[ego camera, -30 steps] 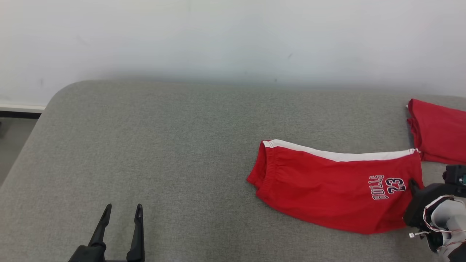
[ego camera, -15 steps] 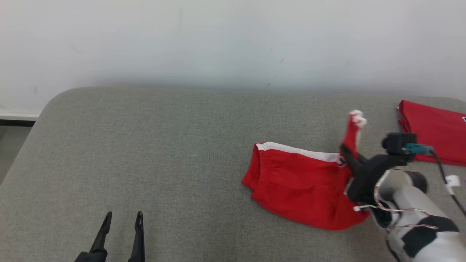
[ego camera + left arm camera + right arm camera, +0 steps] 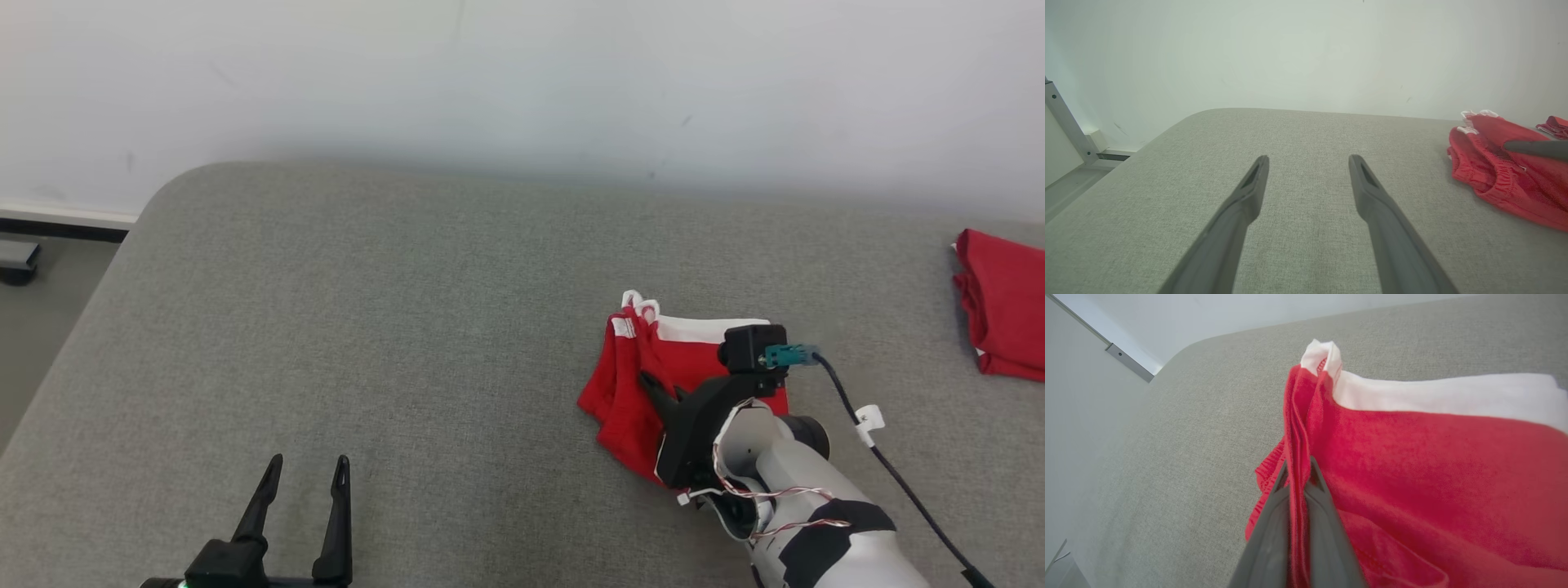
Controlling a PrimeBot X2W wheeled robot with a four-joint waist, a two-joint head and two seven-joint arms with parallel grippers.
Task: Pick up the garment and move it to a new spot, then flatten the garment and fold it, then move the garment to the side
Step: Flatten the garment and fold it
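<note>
Right hand clamps an edge of the red garment, lying folded right of centre on the grey table, while the left hand stands open at lower left.

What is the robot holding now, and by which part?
The garment: the right jaws pinch a raised ridge of its red cloth, below the white-trimmed corner. The left jaws hold nothing.

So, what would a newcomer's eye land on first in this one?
The bright red garment with its white band, bunched on the grey padded surface right of centre, an edge pinched in the shut right gripper. The left gripper sits open and empty at the lower left, and another red cloth lies at the far right edge.
</note>
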